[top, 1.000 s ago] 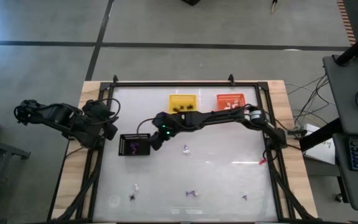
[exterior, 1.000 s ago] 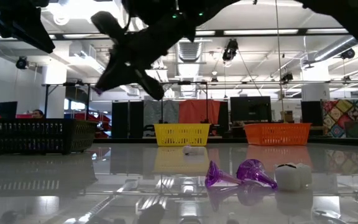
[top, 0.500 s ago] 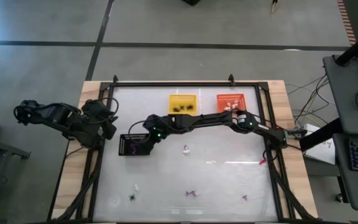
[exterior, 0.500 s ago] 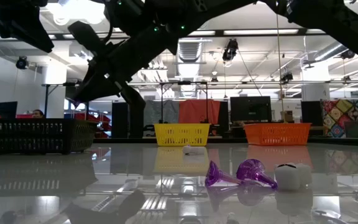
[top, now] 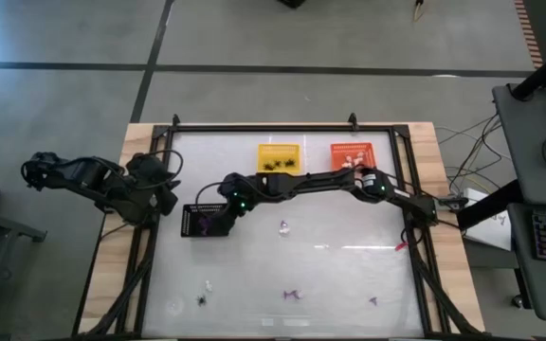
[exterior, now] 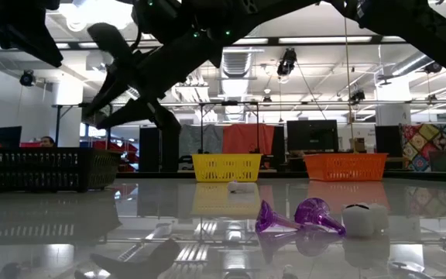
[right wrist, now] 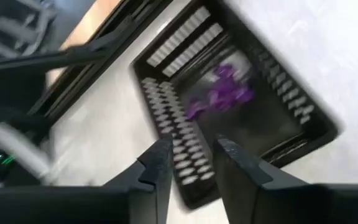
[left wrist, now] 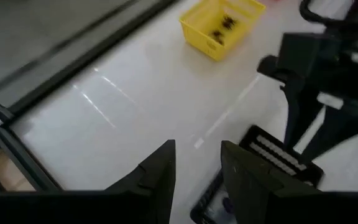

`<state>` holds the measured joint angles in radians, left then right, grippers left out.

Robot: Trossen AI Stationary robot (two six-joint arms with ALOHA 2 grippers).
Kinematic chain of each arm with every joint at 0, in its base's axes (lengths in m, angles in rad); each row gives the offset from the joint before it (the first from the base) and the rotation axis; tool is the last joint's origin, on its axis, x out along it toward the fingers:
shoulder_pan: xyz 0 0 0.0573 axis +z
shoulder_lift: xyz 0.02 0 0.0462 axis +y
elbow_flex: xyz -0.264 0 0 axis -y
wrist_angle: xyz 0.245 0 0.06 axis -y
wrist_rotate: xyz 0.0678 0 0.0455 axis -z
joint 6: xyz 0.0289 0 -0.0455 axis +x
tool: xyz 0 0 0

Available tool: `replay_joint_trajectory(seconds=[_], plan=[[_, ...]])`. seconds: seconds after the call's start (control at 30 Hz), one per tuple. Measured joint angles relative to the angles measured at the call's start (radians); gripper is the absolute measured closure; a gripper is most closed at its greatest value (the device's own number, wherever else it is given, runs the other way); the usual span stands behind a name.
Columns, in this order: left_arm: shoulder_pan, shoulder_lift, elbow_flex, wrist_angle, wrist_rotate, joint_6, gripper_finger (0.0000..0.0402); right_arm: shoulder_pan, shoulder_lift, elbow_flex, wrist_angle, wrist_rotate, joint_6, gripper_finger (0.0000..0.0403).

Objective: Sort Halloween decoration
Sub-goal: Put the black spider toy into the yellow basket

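My right gripper (right wrist: 188, 168) hangs open over the black tray (top: 205, 221), above its right part (top: 218, 212). The right wrist view shows purple trinkets (right wrist: 221, 94) lying inside the tray (right wrist: 291, 106). In the low view the gripper (exterior: 130, 120) is above the tray (exterior: 45, 169), and nothing shows between its fingers. Loose trinkets lie on the table: white (top: 282, 226), white (top: 208, 284), black (top: 201, 300), purple (top: 293, 295) and purple (top: 373, 301). My left gripper (left wrist: 197, 177) waits open at the table's left edge (top: 164, 194).
The yellow basket (top: 278, 156) holds black trinkets, and the orange basket (top: 352, 154) holds white ones; both stand at the far edge. A black frame (top: 254, 126) rims the table. Near the low camera lie purple trinkets (exterior: 296, 217) and a white one (exterior: 365, 219).
My right gripper has moved toward the table's left, from beside the black tray's right edge to above the tray. In the last half second it has stayed there. The trinkets on the table have kept their places.
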<state>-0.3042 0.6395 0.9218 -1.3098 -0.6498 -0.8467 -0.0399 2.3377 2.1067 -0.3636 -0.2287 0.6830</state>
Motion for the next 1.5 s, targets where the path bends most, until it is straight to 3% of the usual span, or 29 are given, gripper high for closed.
replay_joint_trajectory(seconds=[0.17, 0.23, 0.43, 0.57, 0.77, 1.03, 1.5], plan=[[0.0, 0.009, 0.0, 0.007, 0.13, -0.002, 0.0291, -0.014, -0.036, 0.0, -0.07, -0.205, 0.016, 0.0285], [-0.001, 0.018, -0.002, 0.031, 0.198, 0.0, 0.0291, -0.014, -0.064, 0.0, -0.16, -0.239, 0.012, 0.0281], [-0.036, 0.069, -0.033, 0.166, 0.39, 0.026, 0.0291, 0.009, -0.145, 0.0, -0.482, -0.227, -0.072, 0.0281], [-0.097, 0.116, -0.075, 0.249, 0.451, -0.005, 0.0291, 0.035, -0.201, 0.0, -0.662, -0.16, -0.081, 0.0281], [-0.242, 0.197, -0.115, 0.316, 0.452, -0.101, 0.0291, 0.118, -0.287, 0.0, -0.874, -0.008, -0.052, 0.0282], [-0.46, 0.342, -0.134, 0.451, 0.43, -0.28, 0.0291, 0.194, -0.347, -0.001, -0.946, 0.142, 0.055, 0.0289], [-0.653, 0.671, -0.132, 0.727, 0.432, -0.497, 0.0291, 0.233, -0.416, -0.002, -1.084, 0.188, 0.064, 0.029]])
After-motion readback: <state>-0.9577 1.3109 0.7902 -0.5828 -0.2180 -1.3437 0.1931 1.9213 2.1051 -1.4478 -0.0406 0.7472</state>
